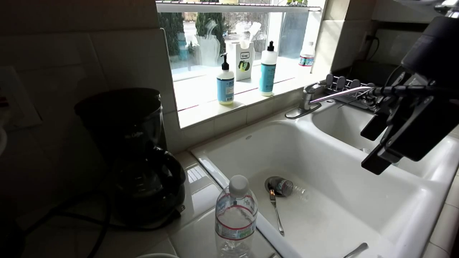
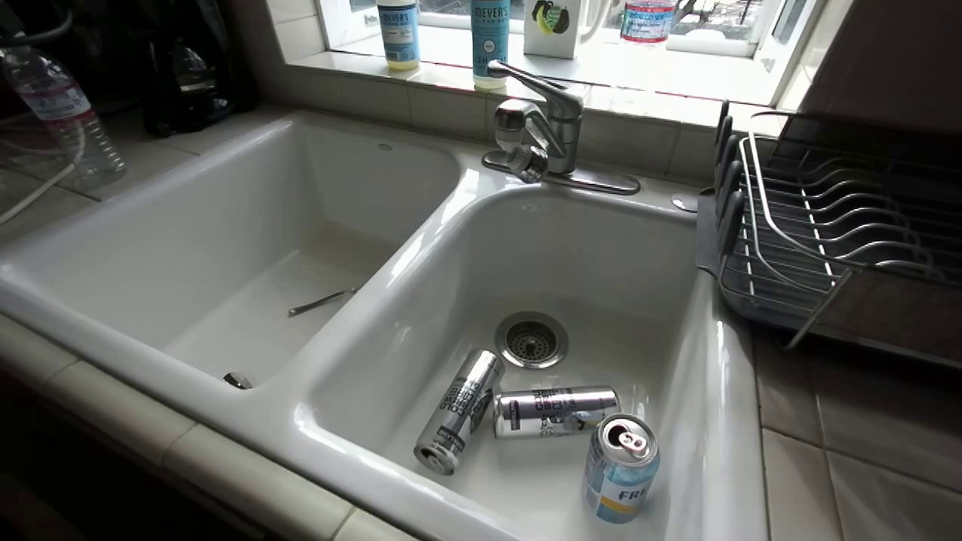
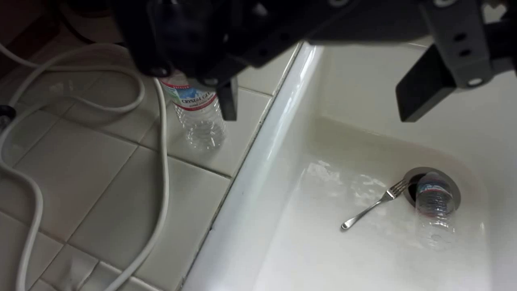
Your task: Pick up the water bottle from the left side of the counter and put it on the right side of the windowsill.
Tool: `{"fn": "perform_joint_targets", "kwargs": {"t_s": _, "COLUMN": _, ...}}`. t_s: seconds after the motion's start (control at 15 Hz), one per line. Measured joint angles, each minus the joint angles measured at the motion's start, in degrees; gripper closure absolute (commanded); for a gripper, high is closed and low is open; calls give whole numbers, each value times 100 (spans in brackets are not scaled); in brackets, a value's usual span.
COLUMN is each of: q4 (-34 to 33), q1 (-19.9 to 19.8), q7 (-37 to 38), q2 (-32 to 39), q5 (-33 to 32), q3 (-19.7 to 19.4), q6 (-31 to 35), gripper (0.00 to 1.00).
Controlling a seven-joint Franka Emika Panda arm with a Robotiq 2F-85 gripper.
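The water bottle, clear with a ribbed body and a white cap, stands upright on the left counter beside the sink. It shows in both exterior views point(image 1: 235, 224) point(image 2: 71, 113) and in the wrist view point(image 3: 202, 121), its upper part hidden there behind the gripper. The tiled counter point(image 3: 101, 178) lies under it. My gripper point(image 3: 317, 109) is open and empty, its fingers wide apart, one in front of the bottle and one over the sink. In an exterior view it hangs at the right point(image 1: 373, 146). The pale windowsill point(image 1: 200, 114) runs behind the sink.
Another clear bottle point(image 1: 306, 55) stands on the right part of the sill, with teal bottles point(image 1: 225, 87) further left. The sink point(image 2: 301, 398) holds a bottle point(image 3: 435, 206), a fork point(image 3: 369, 211) and cans point(image 2: 556, 412). A faucet point(image 2: 564, 128), dish rack point(image 2: 834, 225), coffee maker point(image 1: 136, 143) and white cord point(image 3: 163, 161) are nearby.
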State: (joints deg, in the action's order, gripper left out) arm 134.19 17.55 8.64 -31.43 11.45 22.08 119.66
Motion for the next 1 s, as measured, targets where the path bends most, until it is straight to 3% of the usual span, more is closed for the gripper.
{"fn": "perform_joint_targets", "kwargs": {"t_s": 0.4, "q4": -87, "q1": 107, "q7": -173, "q2": 121, "q5": -21, "q3": 23, "q6": 150, "gripper": 0}}
{"fn": "perform_joint_targets", "kwargs": {"t_s": 1.0, "q4": -1067, "q1": 588, "q7": -1311, "q2": 1480, "q5": -429, "q3": 302, "q6": 691, "gripper": 0}}
